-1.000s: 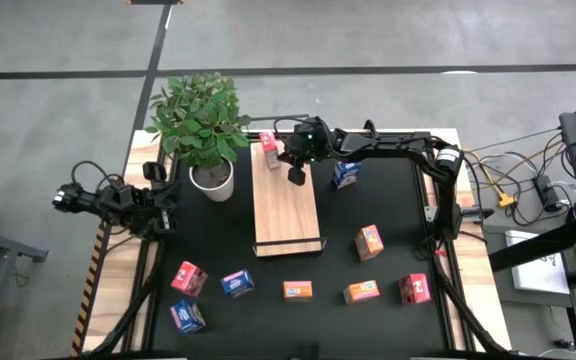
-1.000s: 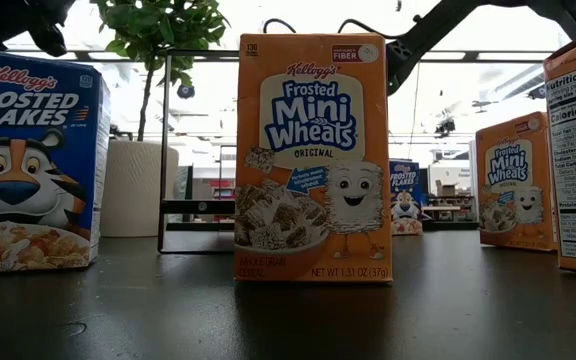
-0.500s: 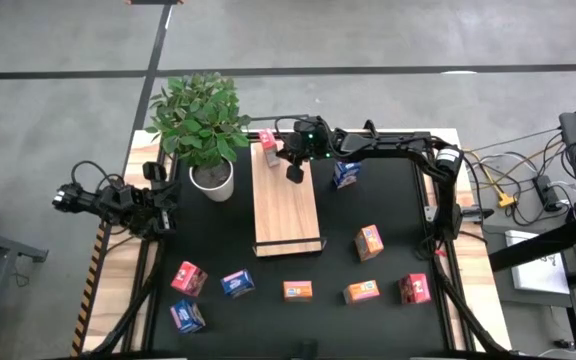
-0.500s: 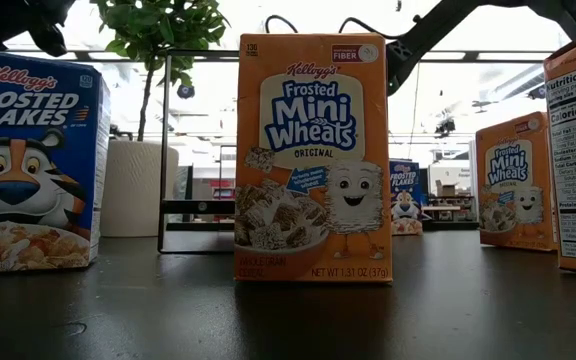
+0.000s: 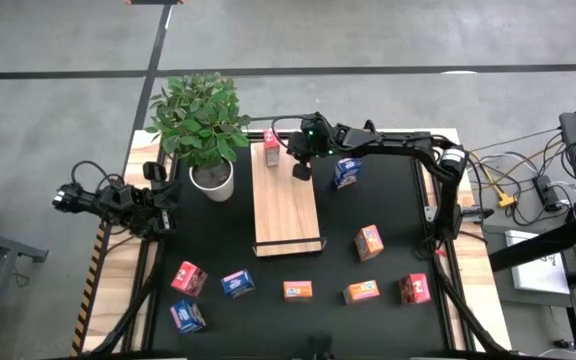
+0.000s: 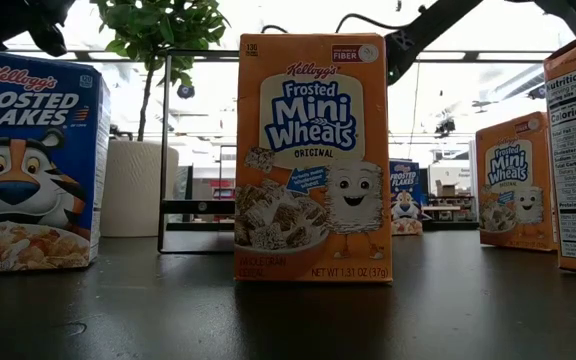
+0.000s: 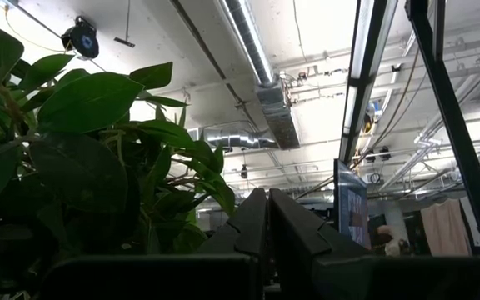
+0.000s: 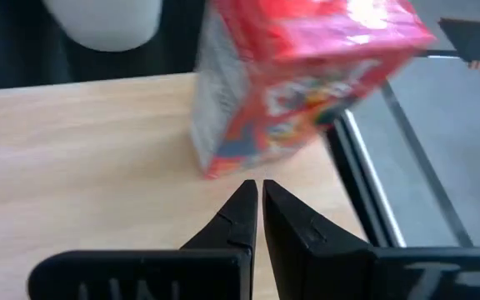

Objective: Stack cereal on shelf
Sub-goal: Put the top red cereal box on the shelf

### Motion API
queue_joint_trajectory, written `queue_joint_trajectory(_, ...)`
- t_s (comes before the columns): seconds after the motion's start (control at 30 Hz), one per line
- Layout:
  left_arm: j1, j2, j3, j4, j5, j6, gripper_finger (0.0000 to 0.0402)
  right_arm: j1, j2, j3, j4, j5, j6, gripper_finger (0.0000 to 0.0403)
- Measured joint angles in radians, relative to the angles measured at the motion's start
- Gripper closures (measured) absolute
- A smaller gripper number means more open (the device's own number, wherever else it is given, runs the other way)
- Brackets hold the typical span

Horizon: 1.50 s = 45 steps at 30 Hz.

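Right wrist view puts my right gripper [image 8: 259, 193] first, its 2 fingers pressed together on nothing, poised just above the light-wood shelf [image 8: 82, 158] with the tips aimed at the lower edge of a red cereal box [image 8: 294, 83] that stands on the board near its wire-framed end. From the high view, that box [image 5: 271, 150] is the only 1 on the shelf [image 5: 286, 205]; a blue box [image 5: 346, 173] stands on the black tabletop just off the board's side, and 7 more are scattered nearer the camera, among them an orange Mini Wheats box [image 6: 313, 160]. My judgement is that 1 box is placed and the rest wait. To do this well I would lift clear without brushing the red box, since a nudge could tip it, open before descending on the blue box, and grip its narrow sides. Farther off, my left gripper [image 5: 160, 205] waits clenched beside the potted plant [image 5: 200, 125].
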Motion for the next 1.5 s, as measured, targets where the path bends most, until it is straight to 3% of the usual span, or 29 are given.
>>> queue_joint_trajectory(0.7,0.000,0.000,0.000,0.002,0.000,0.000,0.0402,-0.005,0.139,0.000,0.244,-0.087,0.000,0.0391)
queue_joint_trajectory(1.5,0.000,0.000,0.000,0.002,0.000,0.000,0.0402,-0.006,0.181,0.001,0.351,-0.044,-0.075,0.0391)
